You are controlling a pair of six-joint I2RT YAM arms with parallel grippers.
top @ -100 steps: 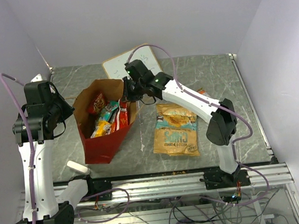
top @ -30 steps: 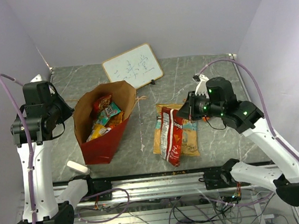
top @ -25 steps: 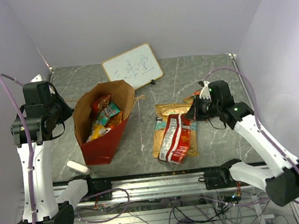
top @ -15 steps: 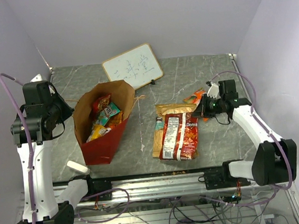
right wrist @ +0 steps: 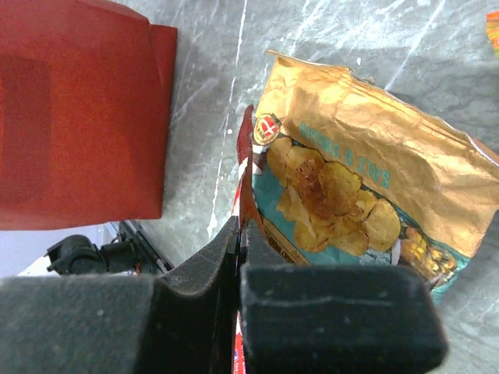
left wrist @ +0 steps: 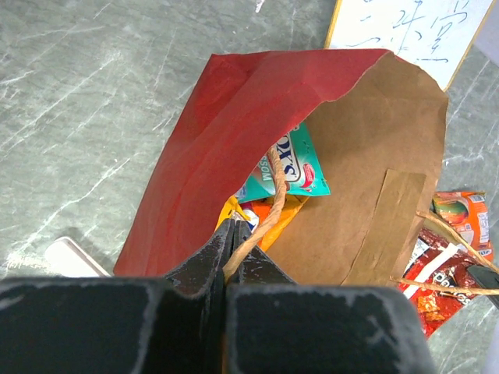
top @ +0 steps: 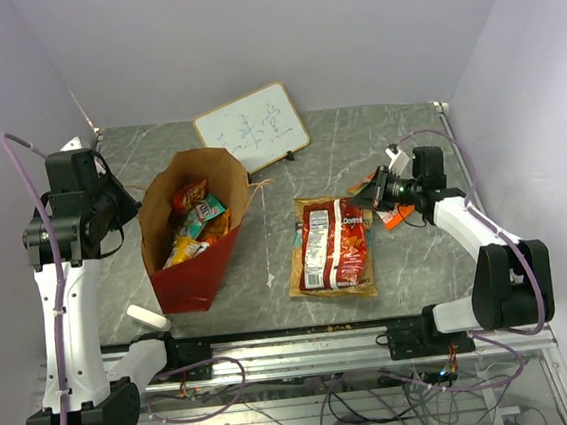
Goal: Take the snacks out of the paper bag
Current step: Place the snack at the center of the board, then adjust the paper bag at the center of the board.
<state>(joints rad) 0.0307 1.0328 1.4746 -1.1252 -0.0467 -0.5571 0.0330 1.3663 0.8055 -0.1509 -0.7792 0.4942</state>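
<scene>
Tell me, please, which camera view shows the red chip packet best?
The top external view: the whole red chip packet is held over the gold bag. The right wrist shows only its pinched edge; the left wrist, a corner.

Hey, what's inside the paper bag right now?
A red packet, a teal packet and yellow-orange packets show inside the bag. Anything beneath them is covered.
</scene>
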